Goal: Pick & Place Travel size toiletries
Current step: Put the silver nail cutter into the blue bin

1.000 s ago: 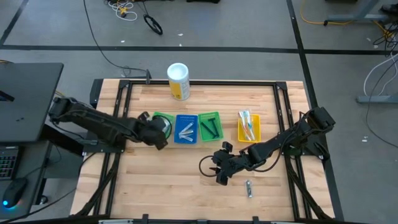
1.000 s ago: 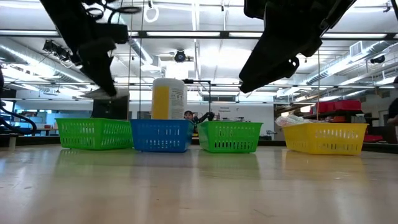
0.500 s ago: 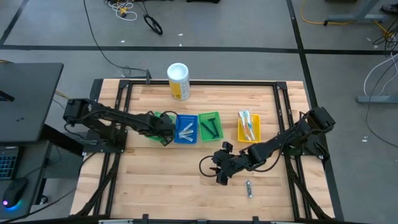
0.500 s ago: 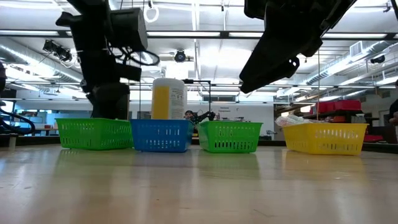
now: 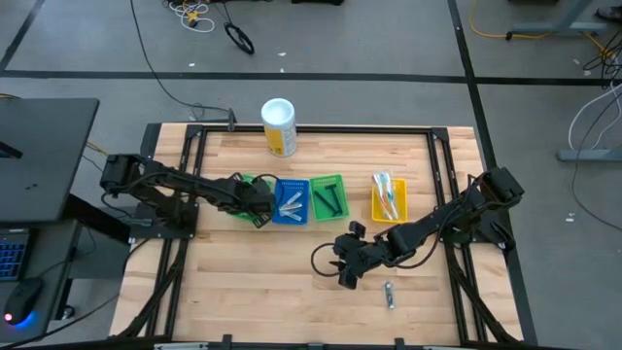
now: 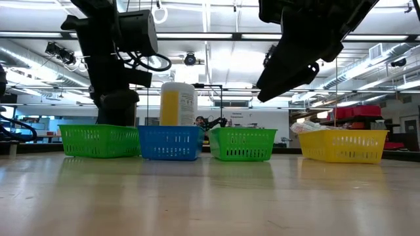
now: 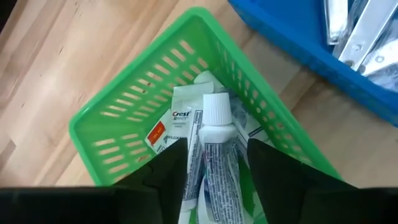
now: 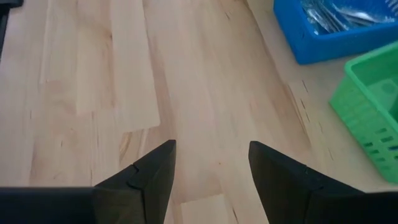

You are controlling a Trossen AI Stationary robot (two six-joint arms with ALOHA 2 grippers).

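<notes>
Your left pincer [image 7: 213,180] hangs over the leftmost green tray [image 7: 134,106], and the white-and-blue tube [image 7: 214,155] lies between its two fingers, cap pointing away from the wrist, resting on other tubes already in that tray; the fingers stand apart on either side of it and whether they touch it you cannot tell. Taking the blue tray [image 5: 291,201] as your landmark: the leftmost green tray sits just to its left, mostly hidden under your left arm in the high view; the blue tray itself holds pale, silvery items; a second green tray [image 5: 328,197] just to its right holds dark razors; the yellow tray [image 5: 389,200] farther right holds pale toothbrushes. One small silvery nail clipper lies alone on the table [image 5: 253,292], well off to the blue tray's lower right, near your right pincer [image 5: 340,272], which waits with fingers apart over bare wood. Compared with a second ago, your left arm has swung in over the green tray and its fingers have spread.
</notes>
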